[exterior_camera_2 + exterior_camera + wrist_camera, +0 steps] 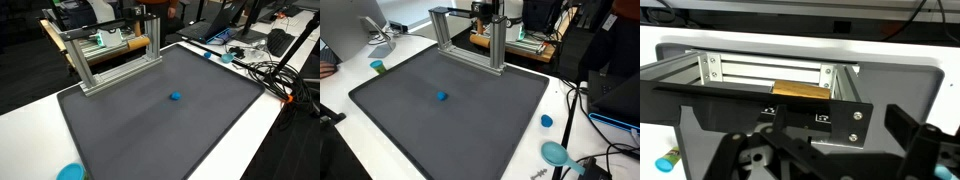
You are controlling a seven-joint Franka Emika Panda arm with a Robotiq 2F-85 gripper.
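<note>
My gripper (835, 160) is open and empty, its dark fingers wide apart at the bottom of the wrist view. It hangs high at the back of the table, above an aluminium frame (470, 40) that shows in both exterior views (110, 60). The wrist view looks down on the frame (770, 72) and a wooden piece (800, 90) behind it. A small blue object (441, 97) lies alone in the middle of the grey mat (470, 130), far from the gripper, and also shows in an exterior view (175, 97).
A green cup (378, 67) stands off the mat on the white table. A blue object (547, 121) and a teal scoop (556, 153) lie beside the mat. Cables (265, 72), monitors and laptops crowd the table's edges. The cup's blue lid (70, 172) sits at a near corner.
</note>
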